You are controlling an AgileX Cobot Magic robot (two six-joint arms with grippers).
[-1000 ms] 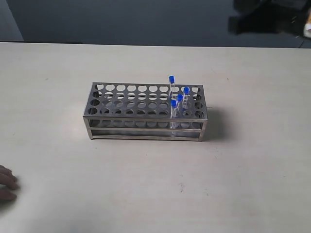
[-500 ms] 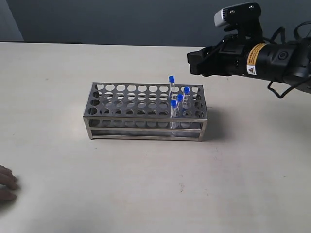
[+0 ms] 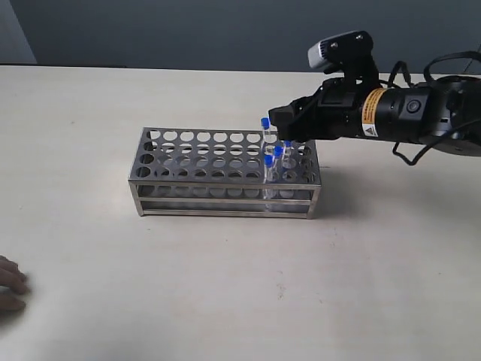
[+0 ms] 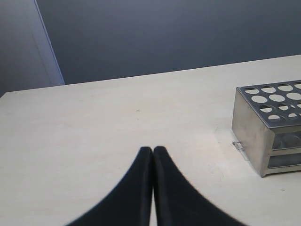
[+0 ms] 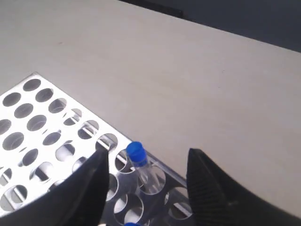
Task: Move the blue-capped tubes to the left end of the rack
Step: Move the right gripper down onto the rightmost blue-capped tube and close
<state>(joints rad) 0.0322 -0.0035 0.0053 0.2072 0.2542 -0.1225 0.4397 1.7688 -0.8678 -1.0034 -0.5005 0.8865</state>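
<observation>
The silver rack stands mid-table, with several blue-capped tubes grouped in holes at its right end. My right gripper reaches in from the right and hangs over that end, open. In the right wrist view the tube in the outermost row stands upright between the wide-apart fingers of the right gripper, touching neither; another blue cap peeks in at the frame edge. My left gripper is shut and empty above bare table, well short of the rack's left end.
Part of my left gripper shows above the table at the left edge of the exterior view. The holes in the rack's left part hold nothing. Pale tabletop surrounds the rack, with a dark wall behind.
The right arm came into view from the upper right and moved down and left to the rack's right end, its jaws now open around the back tube. The tubes and rack have not moved.
</observation>
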